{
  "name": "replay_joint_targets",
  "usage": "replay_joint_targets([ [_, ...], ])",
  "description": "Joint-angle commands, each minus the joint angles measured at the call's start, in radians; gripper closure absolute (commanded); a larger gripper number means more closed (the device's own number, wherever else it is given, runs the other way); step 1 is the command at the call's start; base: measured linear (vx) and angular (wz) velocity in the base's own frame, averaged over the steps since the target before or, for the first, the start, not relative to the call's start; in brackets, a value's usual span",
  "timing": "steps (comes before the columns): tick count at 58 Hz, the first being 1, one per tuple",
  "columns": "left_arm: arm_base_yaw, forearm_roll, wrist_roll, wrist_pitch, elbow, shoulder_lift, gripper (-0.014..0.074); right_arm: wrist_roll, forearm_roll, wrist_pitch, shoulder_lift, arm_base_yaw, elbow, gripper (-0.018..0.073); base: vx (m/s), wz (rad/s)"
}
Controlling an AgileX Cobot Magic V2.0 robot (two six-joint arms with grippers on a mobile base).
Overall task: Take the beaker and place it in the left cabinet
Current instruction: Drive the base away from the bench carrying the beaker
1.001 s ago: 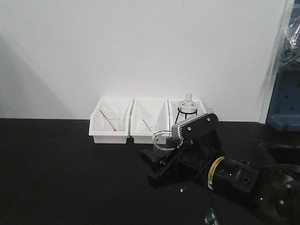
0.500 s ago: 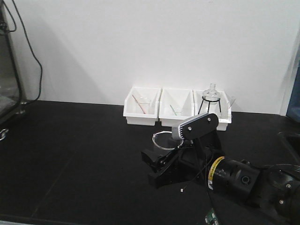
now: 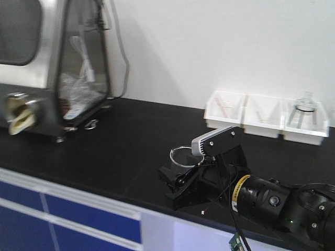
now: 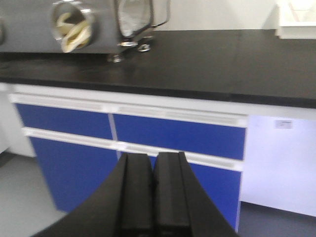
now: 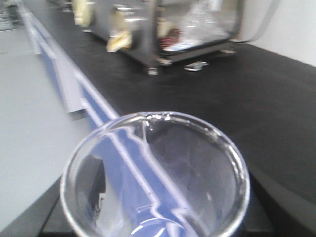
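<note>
Backdrop: plain white wall (image 3: 220,42), filling the front view from 12 to 3 o'clock.
Bench: black bench top (image 3: 120,136), running across the front view from 9 o'clock to 3 o'clock, with its white front edge at 7 o'clock.
Under bench: blue drawer fronts (image 4: 173,138) with white trim, at the centre of the left wrist view.
Chamber: steel chamber (image 3: 52,57) with clear side panels, standing on the bench at 10 o'clock. A round glove port (image 3: 18,112) with pale material in it faces out at 9 o'clock.
Arm: right arm (image 3: 267,198), black with a yellow band, at 5 o'clock in the front view.
Bins: three white bins (image 3: 267,117) in a row against the wall at 2 o'clock, well apart from the arm.
Right claw: right gripper (image 3: 180,175) is clenched on the beaker. Dark fingers show on either side of the glass in the right wrist view.
Left claw: left gripper (image 4: 153,163) has its fingers pressed together with nothing between them – at 6 o'clock in its own view, hanging in front of the drawers.
Task item: beaker (image 3: 184,157) is clear glass and upright, its rim above the right claw, just below centre in the front view and near the bench's front edge. Its open mouth is at the lower middle of the right wrist view (image 5: 155,173).
Flask: round flask (image 3: 305,107) in the rightmost bin, blurred.
Rod: red rod (image 3: 222,107), leaning in the leftmost bin – detail too soft to say more.
</note>
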State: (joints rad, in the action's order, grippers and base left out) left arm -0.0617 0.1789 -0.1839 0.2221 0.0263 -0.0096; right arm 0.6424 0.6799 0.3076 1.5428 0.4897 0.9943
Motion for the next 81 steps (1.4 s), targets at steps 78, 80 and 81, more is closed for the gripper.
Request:
replay_joint_targets([
  [78, -0.002, -0.005, -0.003, -0.075, -0.009, -0.019, 0.0593, -0.001, -0.012, 0.071, -0.035, -0.001, 0.029, 0.0551, -0.05, 0.64],
  [80, -0.002, -0.005, -0.003, -0.075, -0.009, -0.019, 0.0593, -0.001, -0.012, 0.071, -0.035, -0.001, 0.029, 0.0551, 0.14, 0.58],
  [81, -0.002, -0.005, -0.003, -0.075, -0.009, -0.019, 0.0593, -0.001, -0.012, 0.071, -0.035, -0.001, 0.029, 0.0551, 0.15, 0.58],
])
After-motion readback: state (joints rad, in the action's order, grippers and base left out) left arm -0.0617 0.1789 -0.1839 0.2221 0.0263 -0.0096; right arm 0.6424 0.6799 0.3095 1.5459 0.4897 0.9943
